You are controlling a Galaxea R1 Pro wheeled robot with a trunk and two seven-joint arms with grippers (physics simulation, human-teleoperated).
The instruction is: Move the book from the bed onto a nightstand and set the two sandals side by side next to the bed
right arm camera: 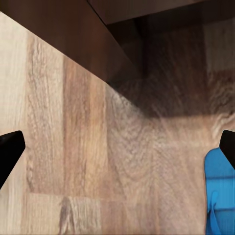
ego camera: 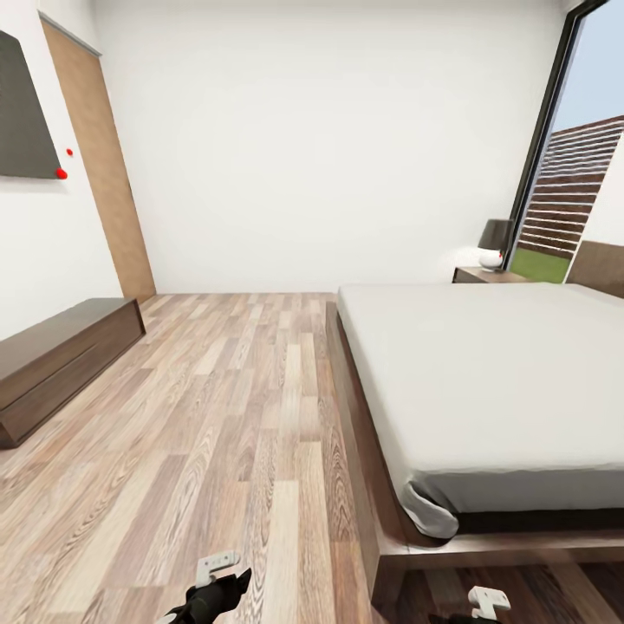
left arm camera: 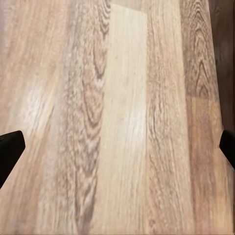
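Standing at the bed (ego camera: 485, 364) corner, both end effectors spread open, empty. One sandal (right arm camera: 220, 191) beside the bed frame; book unseen, nightstand (ego camera: 485, 276) beyond the bed awaiting it.

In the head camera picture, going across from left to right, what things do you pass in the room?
Black wall screen → brown wooden door → long low dark cabinet → bare plank floor → bed → tall window at the right edge.
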